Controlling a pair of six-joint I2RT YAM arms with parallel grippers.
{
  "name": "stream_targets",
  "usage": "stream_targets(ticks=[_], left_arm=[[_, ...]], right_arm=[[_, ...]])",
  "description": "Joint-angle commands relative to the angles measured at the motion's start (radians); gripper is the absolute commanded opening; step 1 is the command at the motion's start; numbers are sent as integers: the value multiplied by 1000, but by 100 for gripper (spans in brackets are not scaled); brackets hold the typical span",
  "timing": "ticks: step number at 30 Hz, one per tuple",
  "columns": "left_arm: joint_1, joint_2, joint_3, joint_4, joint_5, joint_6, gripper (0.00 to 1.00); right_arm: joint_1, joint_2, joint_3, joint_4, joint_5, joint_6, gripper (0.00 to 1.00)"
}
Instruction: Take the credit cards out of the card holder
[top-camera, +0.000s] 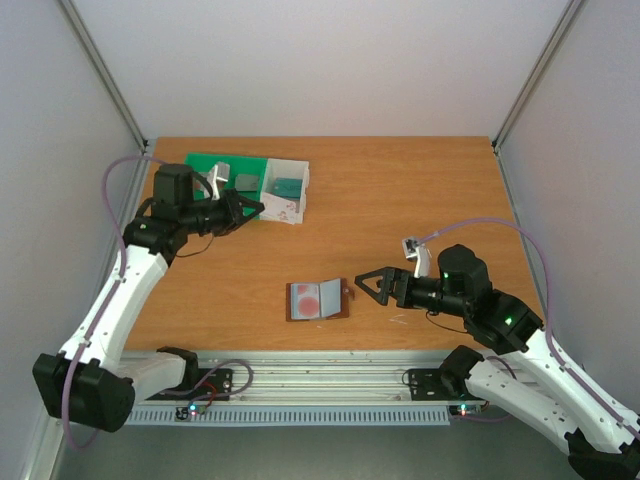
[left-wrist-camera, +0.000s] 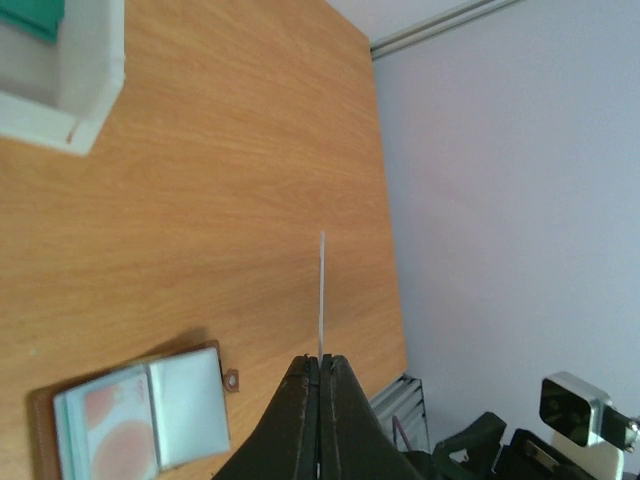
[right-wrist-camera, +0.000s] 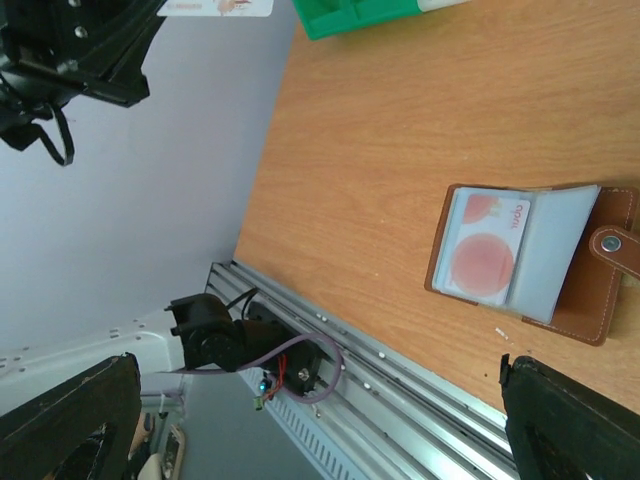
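The brown card holder (top-camera: 340, 301) lies open on the table, right of my left arm and just left of my right gripper. A white credit card with a red circle (top-camera: 308, 297) sits under its clear pocket, also visible in the right wrist view as the card (right-wrist-camera: 483, 245) inside the holder (right-wrist-camera: 585, 310). My left gripper (top-camera: 255, 207) hovers beside the white bin, shut on a thin credit card seen edge-on (left-wrist-camera: 321, 290) above the fingertips (left-wrist-camera: 305, 372). My right gripper (top-camera: 368, 285) stands wide open next to the holder's snap tab, nothing between its fingers (right-wrist-camera: 575, 420).
A green bin (top-camera: 205, 162) and a white bin (top-camera: 300, 190) stand at the back left; a grey card (top-camera: 245, 180) and a teal card (top-camera: 285, 187) lie in them. A metal rail (top-camera: 320, 370) runs along the near table edge.
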Motion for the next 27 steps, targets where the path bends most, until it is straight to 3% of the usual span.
stream_targets(ticks=[1,11,27], left_arm=[[52,54,72,-73,60,95,1],[184,287,73,-3,84,117,0],[281,696,470,-166,-85,297,0]], right_arm=[[0,-26,21,-17,11,-5,99],[0,-49,4,-40,45,-8,98],[0,-44,43,-146,159,-117,98]])
